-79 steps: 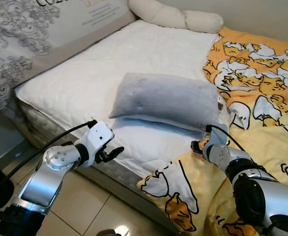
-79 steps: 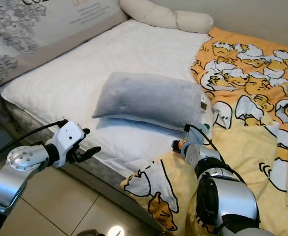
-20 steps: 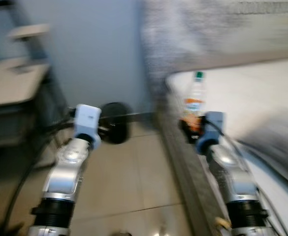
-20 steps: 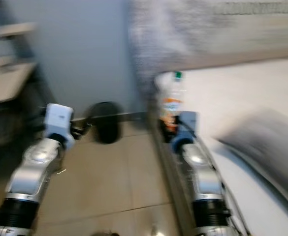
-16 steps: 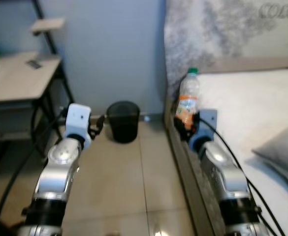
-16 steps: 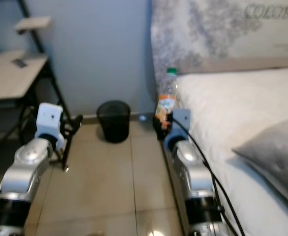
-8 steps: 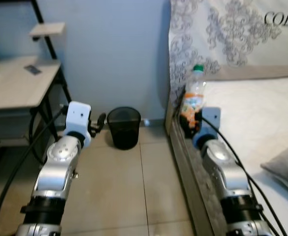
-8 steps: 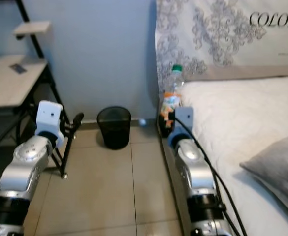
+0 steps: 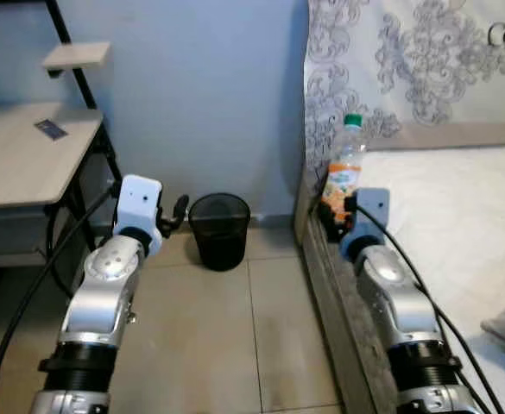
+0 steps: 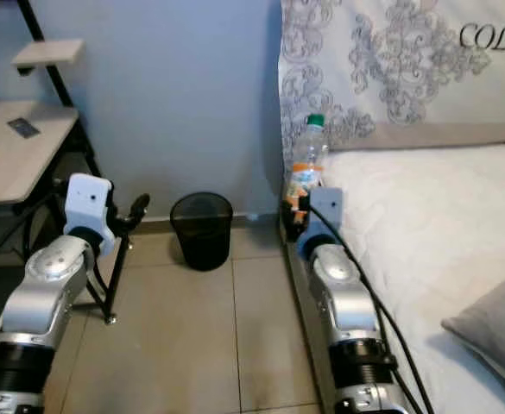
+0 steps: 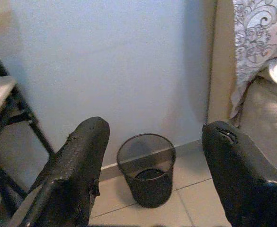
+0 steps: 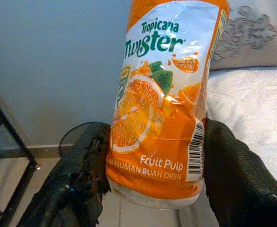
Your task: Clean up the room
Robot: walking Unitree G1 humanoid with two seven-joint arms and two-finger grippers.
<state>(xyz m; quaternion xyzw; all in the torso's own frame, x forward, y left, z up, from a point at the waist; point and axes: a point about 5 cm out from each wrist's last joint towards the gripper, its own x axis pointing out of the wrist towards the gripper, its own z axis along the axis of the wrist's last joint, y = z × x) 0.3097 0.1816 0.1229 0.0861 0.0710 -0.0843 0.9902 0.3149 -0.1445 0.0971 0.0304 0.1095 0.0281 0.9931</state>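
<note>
Bottle carried toward the bin

The orange-labelled plastic juice bottle (image 12: 162, 99) was clamped upright in the right gripper (image 12: 152, 182) beside the bed's edge, presumably for disposal; the left gripper (image 11: 150, 175) was spread wide (nothing held), aimed at the black mesh wastebasket (image 9: 218, 230) against the blue wall.

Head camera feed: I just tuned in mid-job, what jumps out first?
The orange juice bottle stands upright in the right gripper, held up by the corner of the bed. Ahead, a black mesh wastebasket sits on the floor against the blue wall, with the open left gripper pointing toward it.
</note>
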